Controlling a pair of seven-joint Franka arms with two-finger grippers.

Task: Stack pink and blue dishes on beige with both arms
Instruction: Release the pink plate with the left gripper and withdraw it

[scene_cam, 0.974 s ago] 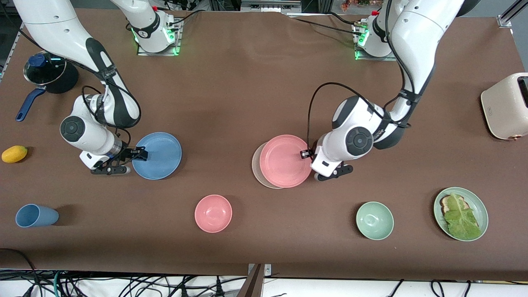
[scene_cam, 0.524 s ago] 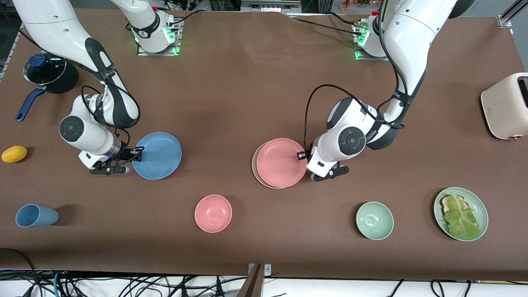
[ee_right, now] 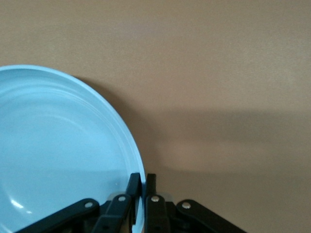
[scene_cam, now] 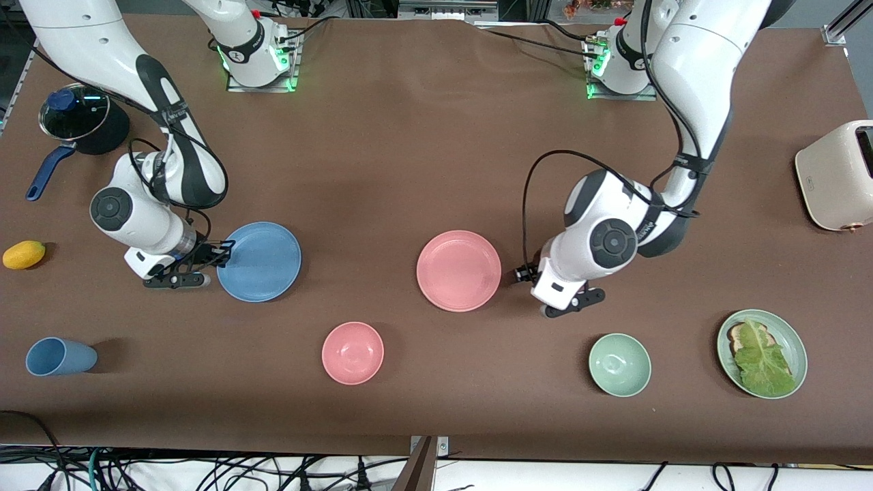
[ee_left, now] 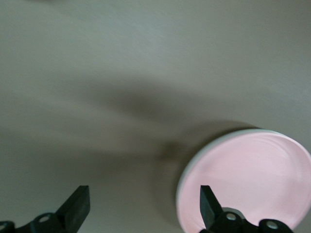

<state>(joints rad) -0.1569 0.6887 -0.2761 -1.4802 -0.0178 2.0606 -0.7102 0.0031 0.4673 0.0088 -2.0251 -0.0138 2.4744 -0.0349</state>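
The pink plate [scene_cam: 458,270] lies on the beige plate, which it covers almost wholly; only a pale rim [ee_left: 192,154] shows under it in the left wrist view. My left gripper [scene_cam: 524,274] stands open just beside the pink plate [ee_left: 252,184], toward the left arm's end of the table, with nothing between its fingers. The blue plate [scene_cam: 259,261] lies toward the right arm's end. My right gripper [scene_cam: 219,254] is shut on its rim, one finger inside the blue plate [ee_right: 58,155] and one outside.
Nearer the front camera lie a blue cup [scene_cam: 60,356] on its side, a pink bowl [scene_cam: 352,352], a green bowl [scene_cam: 619,365] and a green plate with lettuce [scene_cam: 762,353]. A yellow fruit [scene_cam: 24,254], a lidded pot [scene_cam: 82,123] and a toaster [scene_cam: 835,174] sit at the table's ends.
My left gripper opened, let go of the pink plate, which settled squarely on the beige one, and drew back. My right gripper closed on the blue plate's rim.
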